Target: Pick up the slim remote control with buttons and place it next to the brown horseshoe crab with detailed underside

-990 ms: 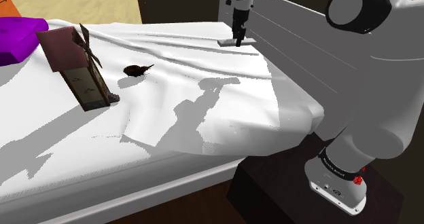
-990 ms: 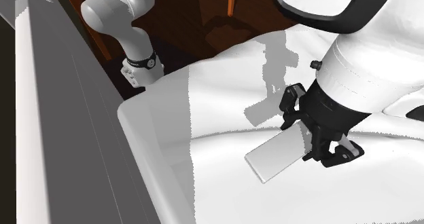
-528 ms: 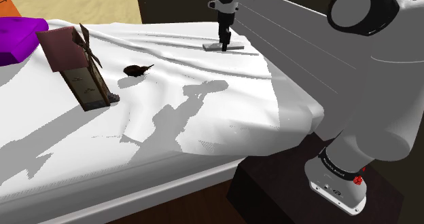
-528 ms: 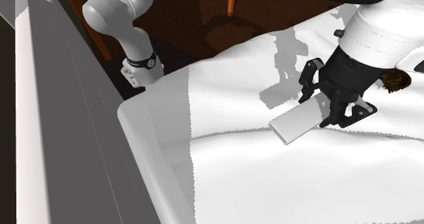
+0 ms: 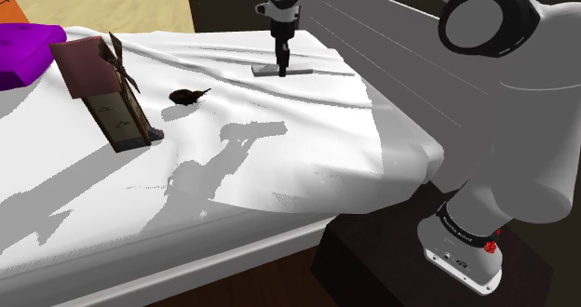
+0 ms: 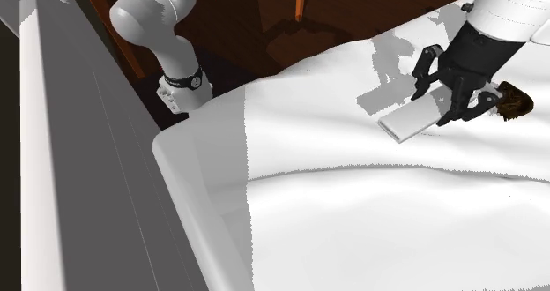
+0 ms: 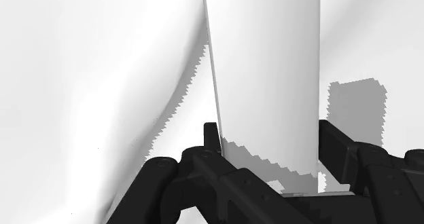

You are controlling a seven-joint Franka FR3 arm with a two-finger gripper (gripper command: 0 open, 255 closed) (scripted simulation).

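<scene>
The remote (image 5: 270,72) is drawn as a plain pale grey slab with no buttons showing. My gripper (image 5: 282,66) is shut around the middle of it and holds it just above the white bedsheet (image 5: 279,156). The second exterior view has the remote (image 6: 407,122) sticking out level from the gripper (image 6: 451,113), casting a shadow on the sheet. The small dark brown horseshoe crab (image 5: 186,95) lies on the sheet to the shoulder view's left of the gripper, and the crab (image 6: 515,102) sits close behind the hand. Along the hand, the black fingers (image 7: 340,148) clasp the remote (image 7: 268,73).
A tilted brown box (image 5: 104,93) with a dark spiky item leans on the bed beyond the crab. Purple cloth (image 5: 23,49) lies at the far left. A grey headboard (image 5: 419,54) runs along the bed's side, and the dark stand (image 5: 391,259) sits below.
The gripper has carried the remote toward the shoulder view's left, closer to the crab. Its shadow on the sheet moved the same way. The grip stayed shut.
</scene>
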